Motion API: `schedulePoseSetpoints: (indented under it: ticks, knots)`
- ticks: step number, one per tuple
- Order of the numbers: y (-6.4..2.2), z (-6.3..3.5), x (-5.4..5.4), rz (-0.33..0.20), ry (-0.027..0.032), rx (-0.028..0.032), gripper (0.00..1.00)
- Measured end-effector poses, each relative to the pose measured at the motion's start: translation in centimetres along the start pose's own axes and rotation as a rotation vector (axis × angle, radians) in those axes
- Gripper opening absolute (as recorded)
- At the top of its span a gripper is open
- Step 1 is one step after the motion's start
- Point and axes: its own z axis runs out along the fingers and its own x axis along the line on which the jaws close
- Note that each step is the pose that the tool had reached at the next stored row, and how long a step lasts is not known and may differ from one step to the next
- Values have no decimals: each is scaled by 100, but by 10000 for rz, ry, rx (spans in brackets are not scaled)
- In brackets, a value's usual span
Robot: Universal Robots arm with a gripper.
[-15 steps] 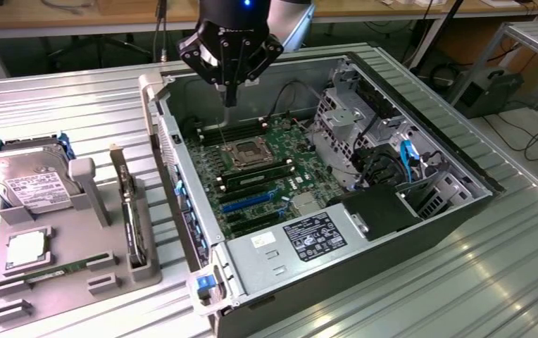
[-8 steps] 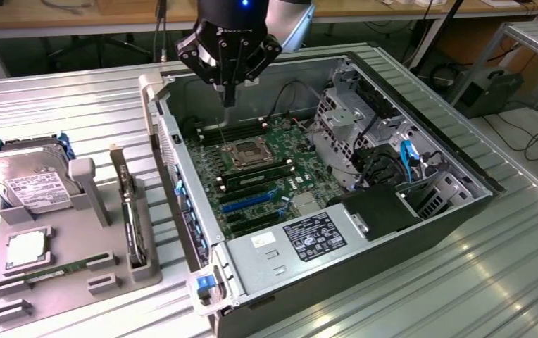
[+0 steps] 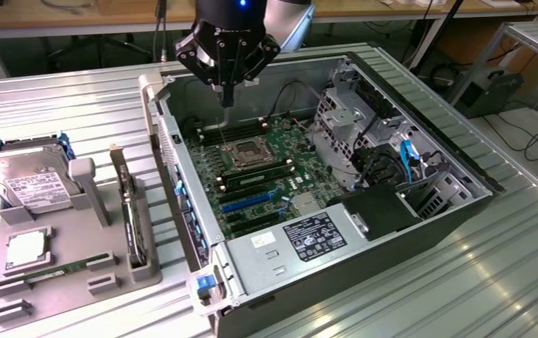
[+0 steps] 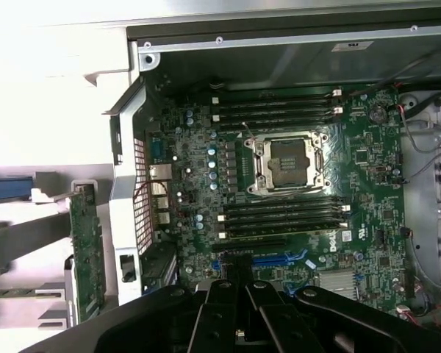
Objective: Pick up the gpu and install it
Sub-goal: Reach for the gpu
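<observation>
The gpu (image 3: 130,211) is a dark green card with a metal end bracket. It stands on edge in a slot of the grey holder (image 3: 72,282) on the exterior view's left, beside the open computer case (image 3: 344,232). In the wrist view the gpu (image 4: 84,250) shows just outside the case wall. My gripper (image 3: 227,98) hangs over the far end of the case, above the motherboard (image 3: 260,176), well apart from the gpu. Its fingers are shut with nothing between them. In the wrist view the gripper (image 4: 239,276) points down at the motherboard.
On the grey holder also rest a hard drive (image 3: 24,179), a CPU (image 3: 27,250) and a RAM stick (image 3: 58,274). Inside the case are the open CPU socket (image 4: 289,163), a drive cage (image 3: 353,120) and a power supply (image 3: 311,236). Ribbed metal tabletop surrounds everything.
</observation>
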Motion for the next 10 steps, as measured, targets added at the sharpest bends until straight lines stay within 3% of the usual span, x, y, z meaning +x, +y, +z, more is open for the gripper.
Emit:
schedulePoseSetpoints:
  ticks: [10]
  knots:
    - [-3,-1,39,0,0,0,11]
